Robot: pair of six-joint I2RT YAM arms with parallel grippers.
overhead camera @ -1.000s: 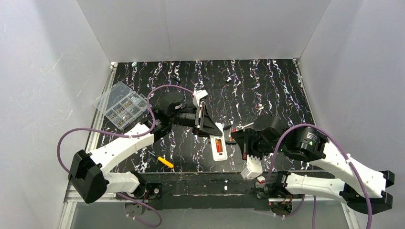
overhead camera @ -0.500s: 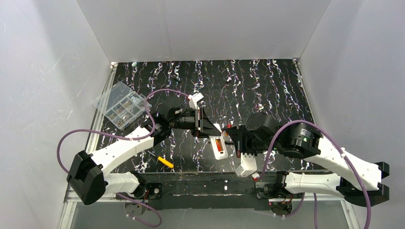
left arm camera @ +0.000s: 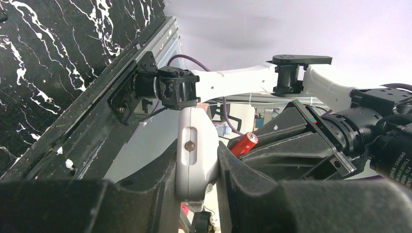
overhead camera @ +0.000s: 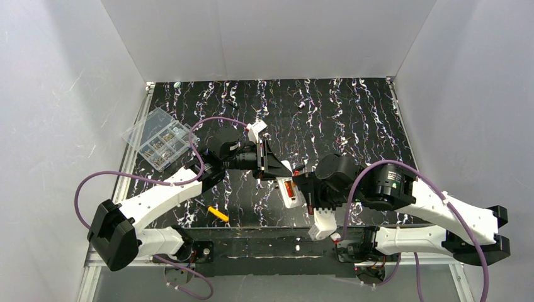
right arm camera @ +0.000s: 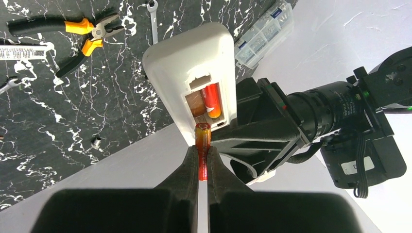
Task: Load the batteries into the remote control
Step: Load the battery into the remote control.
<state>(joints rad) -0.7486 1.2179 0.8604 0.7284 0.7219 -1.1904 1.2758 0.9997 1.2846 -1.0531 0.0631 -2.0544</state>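
Note:
My left gripper (overhead camera: pixel 277 173) is shut on the white remote control (overhead camera: pixel 291 195) and holds it above the table with its back turned to the right arm. In the left wrist view the remote control (left arm camera: pixel 197 155) sits clamped edge-on between the black fingers (left arm camera: pixel 145 199). Its open battery recess (right arm camera: pixel 206 104) has one red-orange battery (right arm camera: pixel 212 101) lying in the right slot; the left slot shows bare metal. My right gripper (right arm camera: pixel 202 158) is shut on a second battery (right arm camera: pixel 202 143), whose tip is at the recess's lower edge. That battery (left arm camera: pixel 244 143) also shows beside the remote.
A clear compartment box (overhead camera: pixel 159 138) lies at the left of the black marbled table (overhead camera: pixel 352 113). A yellow-handled tool (overhead camera: pixel 218 214) rests near the front edge. Yellow-and-black pliers (right arm camera: pixel 73 34), a small wrench (right arm camera: pixel 153 19) and loose small parts lie on the table behind the remote.
The right arm has moved left, bringing its battery up to the remote's recess. The left gripper with the remote has shifted slightly.

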